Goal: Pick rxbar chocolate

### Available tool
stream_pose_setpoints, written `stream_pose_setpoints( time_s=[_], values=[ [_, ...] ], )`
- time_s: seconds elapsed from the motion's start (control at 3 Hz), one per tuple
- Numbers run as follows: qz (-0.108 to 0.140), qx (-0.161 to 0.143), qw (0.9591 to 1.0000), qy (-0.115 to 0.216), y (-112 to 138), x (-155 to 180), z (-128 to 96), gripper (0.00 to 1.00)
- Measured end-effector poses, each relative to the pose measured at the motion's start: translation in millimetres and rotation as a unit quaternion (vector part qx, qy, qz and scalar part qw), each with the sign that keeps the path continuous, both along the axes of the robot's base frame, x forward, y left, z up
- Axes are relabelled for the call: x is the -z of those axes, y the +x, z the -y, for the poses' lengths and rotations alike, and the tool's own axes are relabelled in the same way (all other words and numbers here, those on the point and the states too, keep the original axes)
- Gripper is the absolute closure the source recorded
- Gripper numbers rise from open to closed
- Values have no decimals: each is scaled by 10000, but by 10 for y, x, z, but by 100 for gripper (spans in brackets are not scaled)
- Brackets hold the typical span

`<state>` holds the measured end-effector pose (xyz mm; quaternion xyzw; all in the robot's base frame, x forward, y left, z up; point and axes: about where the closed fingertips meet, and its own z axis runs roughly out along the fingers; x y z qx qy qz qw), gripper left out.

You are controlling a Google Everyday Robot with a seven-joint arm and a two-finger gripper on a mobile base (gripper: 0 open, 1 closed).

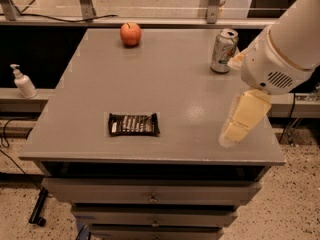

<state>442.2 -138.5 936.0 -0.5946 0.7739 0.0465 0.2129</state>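
The rxbar chocolate (pixel 133 124) lies flat on the grey table (pixel 165 79), near its front edge and left of the middle, long side running left to right. My gripper (pixel 232 133), pale yellow under a white arm, hangs above the front right part of the table, well to the right of the bar and holding nothing. A red apple (pixel 130 34) sits at the back left. A silver-green soda can (pixel 223 50) stands at the back right, just behind the arm.
The table tops a cabinet with drawers (pixel 152 199) in front. A white pump bottle (pixel 22 82) stands on a lower ledge to the left. A railing and glass run behind the table. Cables lie on the floor at the left.
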Motion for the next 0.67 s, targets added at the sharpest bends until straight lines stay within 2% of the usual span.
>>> stream_pose_setpoints(
  time_s=[0.67],
  values=[
    [29, 43, 9999, 102, 28, -5, 24, 0]
  ],
)
